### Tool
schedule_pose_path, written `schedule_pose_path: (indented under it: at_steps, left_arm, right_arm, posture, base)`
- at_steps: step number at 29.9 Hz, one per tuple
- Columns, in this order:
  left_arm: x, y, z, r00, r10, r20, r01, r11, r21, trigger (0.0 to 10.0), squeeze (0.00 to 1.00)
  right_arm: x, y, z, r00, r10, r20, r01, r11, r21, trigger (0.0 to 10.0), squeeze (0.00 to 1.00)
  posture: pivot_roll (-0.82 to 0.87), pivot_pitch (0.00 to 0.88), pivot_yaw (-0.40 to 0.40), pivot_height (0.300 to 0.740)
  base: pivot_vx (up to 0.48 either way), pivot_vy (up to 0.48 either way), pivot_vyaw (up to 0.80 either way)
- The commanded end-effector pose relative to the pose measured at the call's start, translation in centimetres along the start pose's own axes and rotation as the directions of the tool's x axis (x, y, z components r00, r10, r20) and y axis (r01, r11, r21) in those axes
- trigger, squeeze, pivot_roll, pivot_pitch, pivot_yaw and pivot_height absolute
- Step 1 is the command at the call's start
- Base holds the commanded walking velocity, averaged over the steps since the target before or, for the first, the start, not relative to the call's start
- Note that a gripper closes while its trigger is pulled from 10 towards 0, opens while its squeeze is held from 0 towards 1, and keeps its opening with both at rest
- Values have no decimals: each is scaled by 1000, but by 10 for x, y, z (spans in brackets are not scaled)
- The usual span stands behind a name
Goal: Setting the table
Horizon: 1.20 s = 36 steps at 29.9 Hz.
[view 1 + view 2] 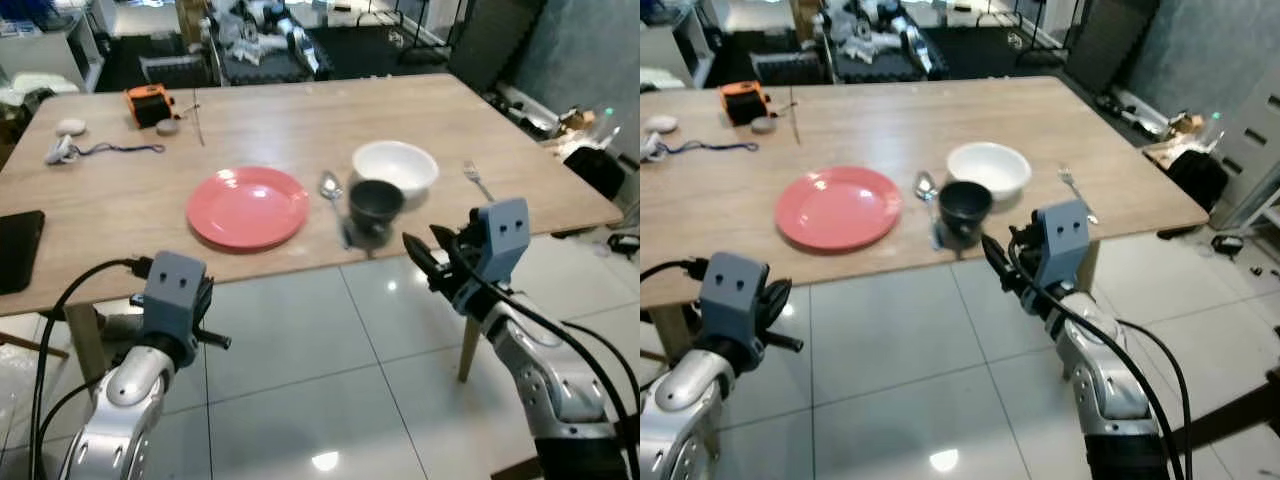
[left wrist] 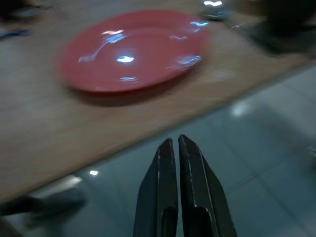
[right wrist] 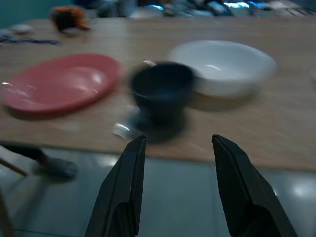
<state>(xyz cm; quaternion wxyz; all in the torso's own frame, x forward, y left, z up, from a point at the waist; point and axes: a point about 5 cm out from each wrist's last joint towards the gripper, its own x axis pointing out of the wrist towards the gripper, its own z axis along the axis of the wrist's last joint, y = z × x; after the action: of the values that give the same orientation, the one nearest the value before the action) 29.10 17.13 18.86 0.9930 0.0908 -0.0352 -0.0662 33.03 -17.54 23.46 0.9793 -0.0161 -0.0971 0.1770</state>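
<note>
Right hand [image 3: 175, 190], fingers apart, hangs off the desk [image 1: 260, 130] edge facing the dark cup [image 1: 376, 205]. The cup stands between plate [image 1: 248, 206] and bowl [image 1: 396, 165]. Left hand [image 2: 177, 148] is pinched together.

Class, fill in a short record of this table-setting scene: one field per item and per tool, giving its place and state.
plate: pink plate, near table edge
cup: dark cup, right of the plate, near the edge
bowl: white bowl, just behind the cup
spoon: spoon, between plate and bowl
fork: fork, right of bowl
left tool: left tool, shut, off the table before the plate
right tool: right tool, open, facing the cup
</note>
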Motion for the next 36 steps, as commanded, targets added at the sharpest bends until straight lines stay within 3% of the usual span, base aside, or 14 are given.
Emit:
schedule_pose_path:
  at_steps: [1, 14, 22, 36]
  left_arm:
    - [-1, 1, -3, 1000, 1, -14, -1, 1000, 6, 10000, 0]
    - [-1, 1, -4, 1000, 10, -22, -10, 1000, -16, 10000, 0]
    - [0, 1, -4, 1000, 14, -26, -15, 1000, -19, 10000, 0]
    - [0, 1, -5, 999, 10, -35, -10, 1000, -7, 10000, 0]
  right_arm:
    - [-1, -1, 0, 1000, -2, 2, 2, 1000, -1, 10000, 0]
    - [-2, -1, 0, 1000, -4, 2, 4, 1000, -1, 10000, 0]
    - [-1, -1, 1, 1000, -4, 5, 4, 1000, -2, 10000, 0]
    - [-1, -1, 2, 1000, -6, 7, 6, 1000, -3, 10000, 0]
  posture:
    - [0, 178, 31, 740]
    - [-3, 183, 32, 740]
    - [-3, 185, 34, 740]
    - [-3, 187, 34, 740]
  base:
    - [0, 0, 0]
    - [0, 0, 0]
    - [0, 442, 0]
    - [0, 0, 0]
